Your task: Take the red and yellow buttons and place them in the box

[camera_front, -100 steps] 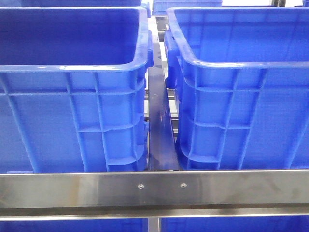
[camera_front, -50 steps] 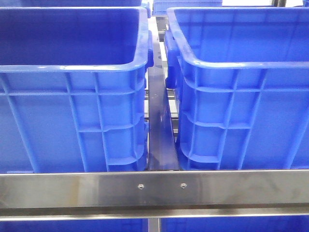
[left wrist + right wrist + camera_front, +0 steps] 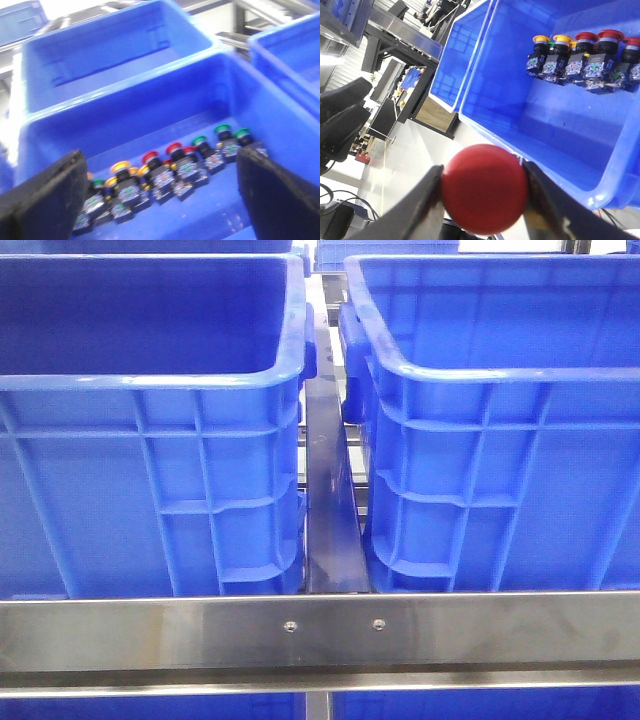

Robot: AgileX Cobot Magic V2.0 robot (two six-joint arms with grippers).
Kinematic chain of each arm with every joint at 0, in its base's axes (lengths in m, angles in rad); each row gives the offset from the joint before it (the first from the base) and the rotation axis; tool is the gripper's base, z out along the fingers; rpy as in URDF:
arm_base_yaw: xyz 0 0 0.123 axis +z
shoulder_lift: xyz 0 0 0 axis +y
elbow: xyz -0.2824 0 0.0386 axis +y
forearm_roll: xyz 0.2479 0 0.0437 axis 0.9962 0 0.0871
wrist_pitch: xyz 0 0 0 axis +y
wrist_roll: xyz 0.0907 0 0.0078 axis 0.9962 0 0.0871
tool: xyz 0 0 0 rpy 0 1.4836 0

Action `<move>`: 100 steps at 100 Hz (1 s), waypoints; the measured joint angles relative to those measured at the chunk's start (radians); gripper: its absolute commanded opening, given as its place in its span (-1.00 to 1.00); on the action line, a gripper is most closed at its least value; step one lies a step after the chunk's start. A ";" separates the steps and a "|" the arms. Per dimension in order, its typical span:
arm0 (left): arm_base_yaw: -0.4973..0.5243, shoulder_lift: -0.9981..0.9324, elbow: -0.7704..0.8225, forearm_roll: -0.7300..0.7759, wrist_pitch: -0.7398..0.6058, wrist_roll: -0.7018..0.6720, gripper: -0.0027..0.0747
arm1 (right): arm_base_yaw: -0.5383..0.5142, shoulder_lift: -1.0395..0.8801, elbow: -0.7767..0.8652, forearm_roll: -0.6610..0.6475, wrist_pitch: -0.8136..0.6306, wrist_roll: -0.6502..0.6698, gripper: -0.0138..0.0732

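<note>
My right gripper point(image 3: 484, 200) is shut on a red button point(image 3: 485, 186), which fills the gap between its fingers. It hangs outside the rim of a blue crate point(image 3: 520, 105), where yellow buttons point(image 3: 551, 39) and red buttons point(image 3: 599, 36) stand in a row. My left gripper point(image 3: 160, 172) is open and empty above another crate point(image 3: 125, 117). On that crate's floor is a row of yellow buttons point(image 3: 120, 166), red buttons point(image 3: 150, 157) and green ones point(image 3: 199, 140). The front view shows neither gripper and no buttons. I cannot tell which crate is the box.
Two big blue crates point(image 3: 150, 380) point(image 3: 480, 375) stand side by side behind a steel rail point(image 3: 320, 630), with a narrow gap between them. More blue crates point(image 3: 115, 50) point(image 3: 465, 55) sit next to the ones with buttons. Floor and shop furniture lie below the right gripper.
</note>
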 measured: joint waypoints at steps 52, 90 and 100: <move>0.000 -0.057 0.045 -0.024 -0.027 0.002 0.47 | 0.000 0.000 0.000 0.026 -0.010 -0.002 -0.65; 0.000 -0.057 0.045 -0.052 -0.054 0.008 0.07 | 0.000 0.000 0.000 0.051 -0.192 -0.015 -0.65; 0.000 -0.057 0.045 -0.052 -0.055 0.008 -0.25 | 0.000 0.000 -0.002 0.065 -0.234 -0.021 -0.65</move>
